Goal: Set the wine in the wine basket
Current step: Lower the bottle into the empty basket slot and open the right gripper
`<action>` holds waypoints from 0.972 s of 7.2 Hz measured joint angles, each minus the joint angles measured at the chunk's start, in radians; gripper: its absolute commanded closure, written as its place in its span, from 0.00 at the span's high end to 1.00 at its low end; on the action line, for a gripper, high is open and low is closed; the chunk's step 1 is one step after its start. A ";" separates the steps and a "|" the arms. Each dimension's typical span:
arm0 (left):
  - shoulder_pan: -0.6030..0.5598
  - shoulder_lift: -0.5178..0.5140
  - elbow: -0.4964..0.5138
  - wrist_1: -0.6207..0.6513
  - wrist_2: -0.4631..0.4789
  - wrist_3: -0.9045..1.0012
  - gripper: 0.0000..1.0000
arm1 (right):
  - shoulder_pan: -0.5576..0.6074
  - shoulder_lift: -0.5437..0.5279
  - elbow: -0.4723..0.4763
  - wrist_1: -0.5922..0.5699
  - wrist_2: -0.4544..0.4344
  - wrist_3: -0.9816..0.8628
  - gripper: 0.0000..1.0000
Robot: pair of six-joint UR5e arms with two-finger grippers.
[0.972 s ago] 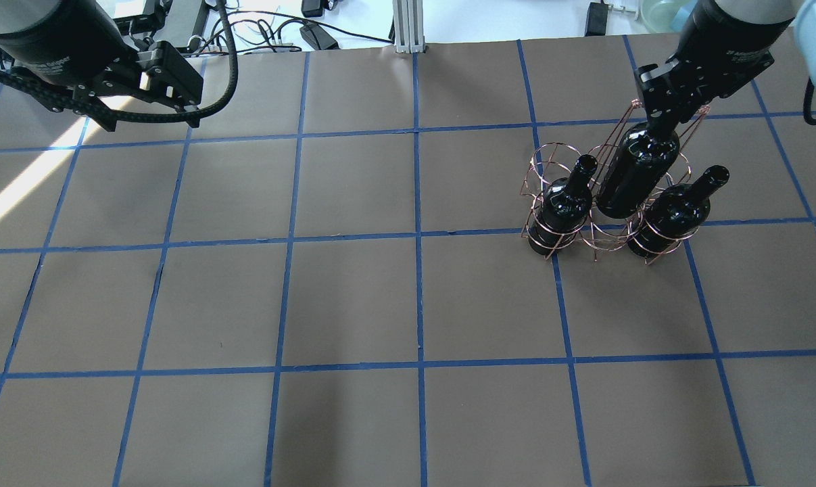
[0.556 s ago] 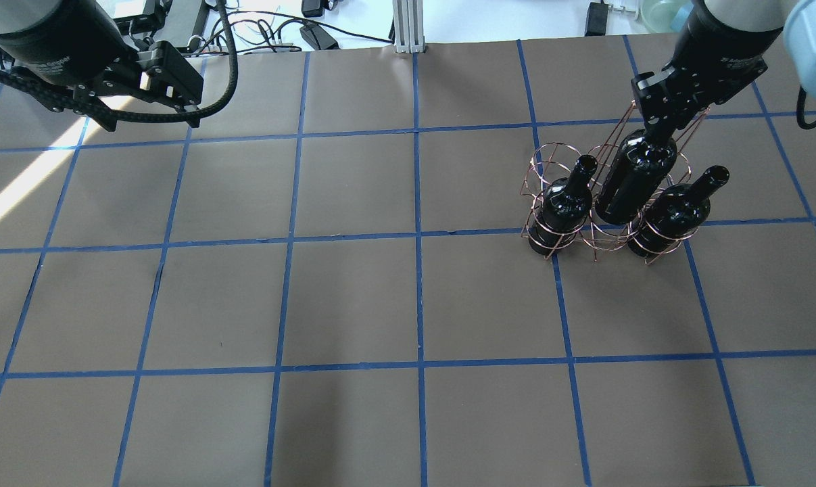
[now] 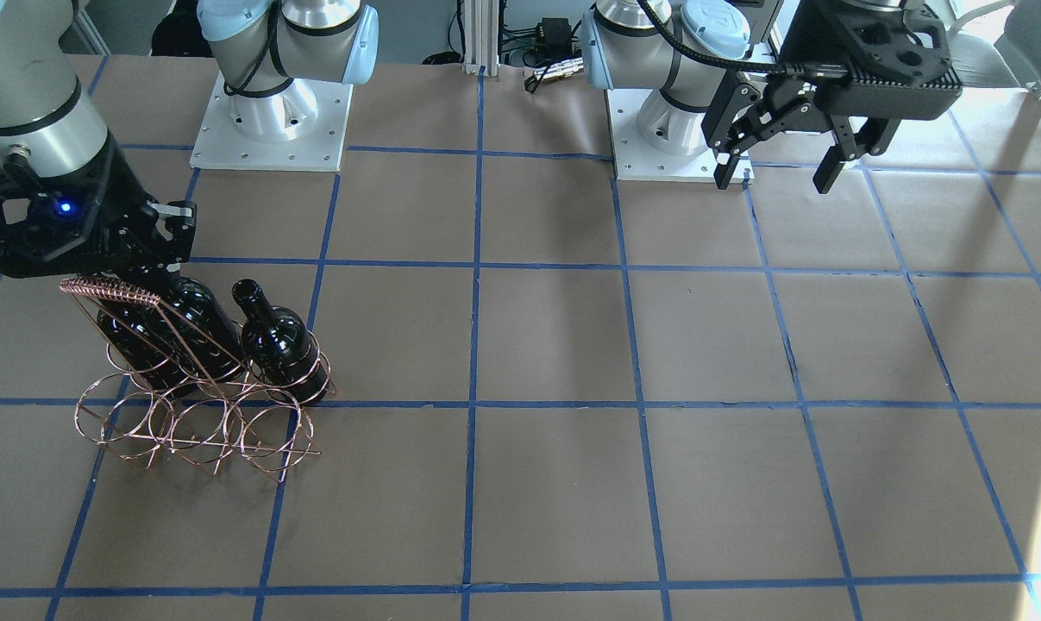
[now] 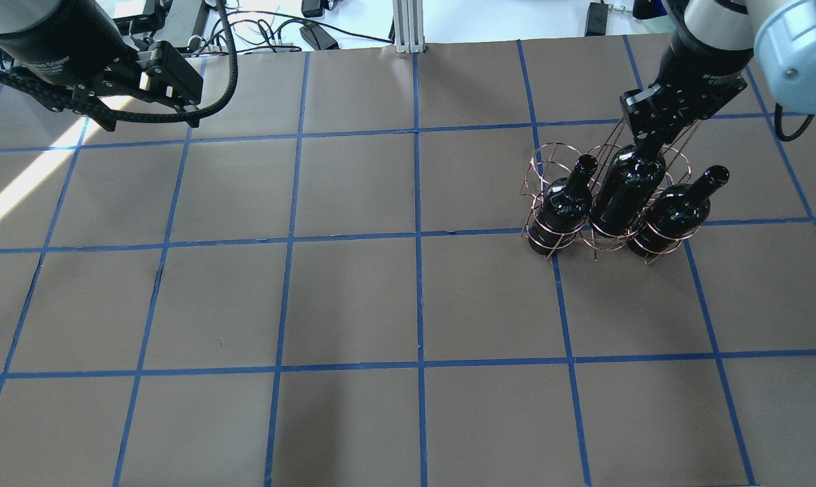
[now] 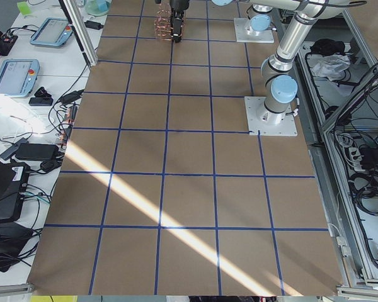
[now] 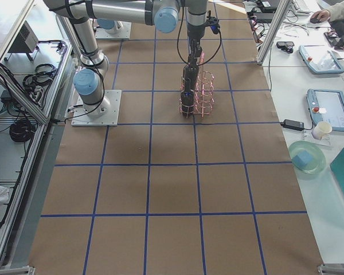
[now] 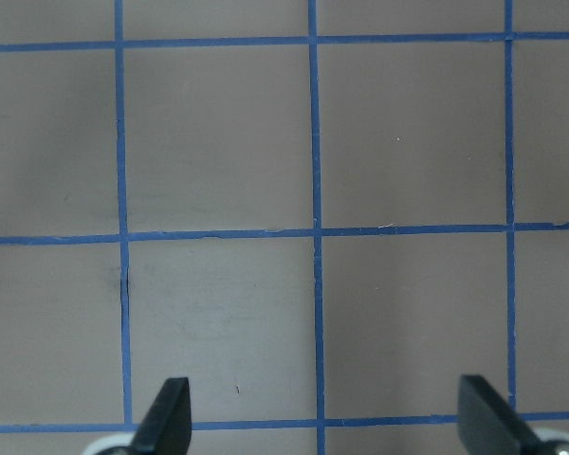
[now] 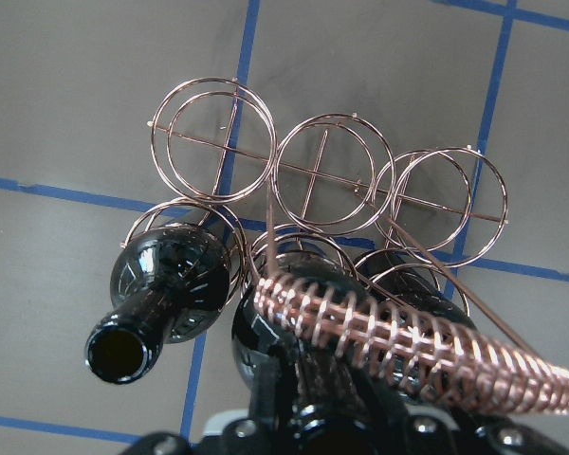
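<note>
Wine (image 4: 627, 193) stands neck up in the middle ring of the wine basket (image 8: 398, 336), in the row on the robot's side. Its long axis runs close to vertical, base down inside the wire and neck pointing up into the right pincer (image 4: 643, 145). Look from across the bench (image 3: 572, 345) and you will see its shoulder (image 3: 197, 323) sitting higher than that of the first neighbour bottle (image 3: 283, 341). You cannot tell from any view whether the base rests on the bench.

The first neighbour bottle (image 4: 566, 206) and the second neighbour bottle (image 4: 671, 213) flank it in the same row, each upright in its own ring, just beside the wine.

The right pincer is clenched on the wine's neck, and its fingers hide the neck and mouth from your overhead view. In the right wrist view the coil-wrapped handle (image 8: 427, 351) crosses just in front of the pincer, over the dark shoulder of the wine (image 8: 266, 327).

The left pincer (image 3: 774, 183) hangs well apart from the basket, on the other side of the bench. Its fingers (image 7: 171, 417) are spread wide over bare brown paper and blue tape lines, and it grasps nothing.
</note>
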 measured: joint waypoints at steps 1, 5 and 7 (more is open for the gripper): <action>0.000 0.000 0.000 0.000 -0.001 0.000 1.00 | 0.000 0.003 0.037 -0.045 0.000 0.000 0.02; 0.000 0.000 0.000 0.000 -0.001 0.000 1.00 | 0.001 0.010 0.098 -0.111 -0.001 0.002 0.96; 0.000 0.000 0.000 0.000 0.000 0.000 1.00 | 0.005 -0.003 0.025 -0.095 -0.002 0.003 0.99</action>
